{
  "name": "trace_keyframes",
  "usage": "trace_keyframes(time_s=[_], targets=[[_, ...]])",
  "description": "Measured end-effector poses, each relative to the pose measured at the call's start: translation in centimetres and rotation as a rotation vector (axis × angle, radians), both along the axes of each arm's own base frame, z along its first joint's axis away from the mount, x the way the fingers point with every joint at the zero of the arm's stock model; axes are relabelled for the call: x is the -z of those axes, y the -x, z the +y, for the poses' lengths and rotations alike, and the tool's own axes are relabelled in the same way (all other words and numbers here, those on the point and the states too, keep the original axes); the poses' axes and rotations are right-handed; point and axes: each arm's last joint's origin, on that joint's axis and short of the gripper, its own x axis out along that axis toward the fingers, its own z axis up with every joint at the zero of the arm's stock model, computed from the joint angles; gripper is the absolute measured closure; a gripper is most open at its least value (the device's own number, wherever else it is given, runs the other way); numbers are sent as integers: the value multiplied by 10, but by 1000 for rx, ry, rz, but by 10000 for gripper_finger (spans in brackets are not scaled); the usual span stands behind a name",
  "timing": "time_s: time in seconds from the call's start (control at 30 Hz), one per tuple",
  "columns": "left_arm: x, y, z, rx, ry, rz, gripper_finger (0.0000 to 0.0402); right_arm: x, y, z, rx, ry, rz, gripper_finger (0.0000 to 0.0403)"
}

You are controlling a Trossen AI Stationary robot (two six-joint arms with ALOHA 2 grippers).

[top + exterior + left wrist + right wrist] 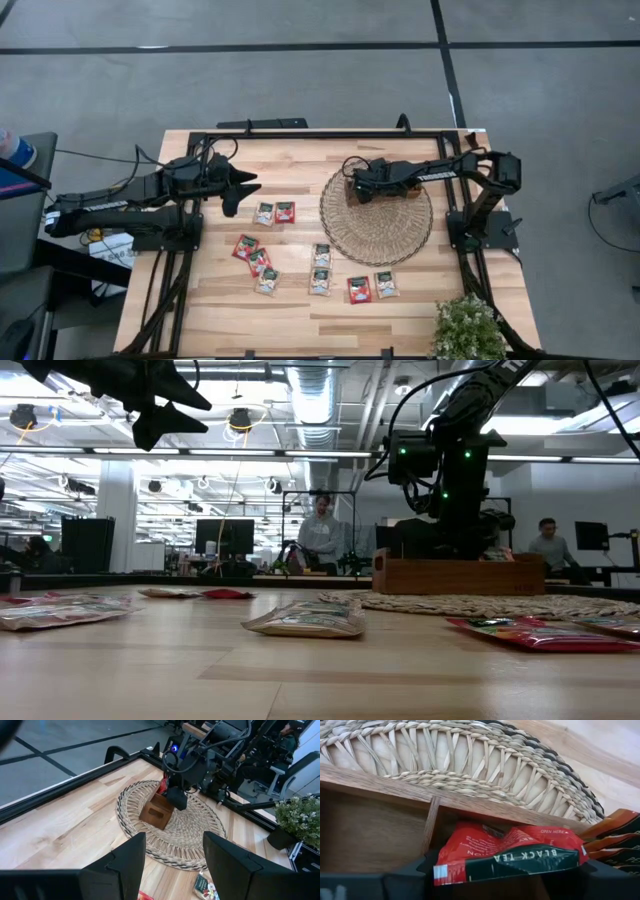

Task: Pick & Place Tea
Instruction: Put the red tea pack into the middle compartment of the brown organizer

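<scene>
My right gripper (353, 184) reaches from the table's right over the oblong wooden tray (385, 189), which stands on the round wicker mat (376, 228). It is part open around a red tea sachet (510, 852) above a tray compartment beside a divider (430, 824). My left gripper (243, 190) hovers open, high above the table's left part (150, 405), over bare wood near two sachets (274, 212). Several more red and pale sachets (321, 268) lie flat on the near half of the table. My right gripper has the red sachet between its two fingers (405, 879), its printed edge (520, 862) spanning from one finger to the other. The fingers point down from above into the tray. The sachet is bowed and creased, its far end (485, 837) down inside the compartment.
A potted plant (467, 328) stands at the table's near right corner. Black frame rails (300, 133) run along the table's edges. Sachets lie scattered between the mat and the left arm (110, 205). People sit in the room beyond the far edge (320, 530).
</scene>
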Motion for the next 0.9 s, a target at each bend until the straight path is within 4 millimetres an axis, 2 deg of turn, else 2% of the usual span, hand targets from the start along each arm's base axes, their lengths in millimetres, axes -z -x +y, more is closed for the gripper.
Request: trace_keyframes(time_s=[0.37,0.9], targets=[[0,0,0,7,3,-1,211,-16,-10,-6,-32,5,-10,152],[0,0,-1,22,6,-2,211,-17,-7,-12,-16,0,15,153]])
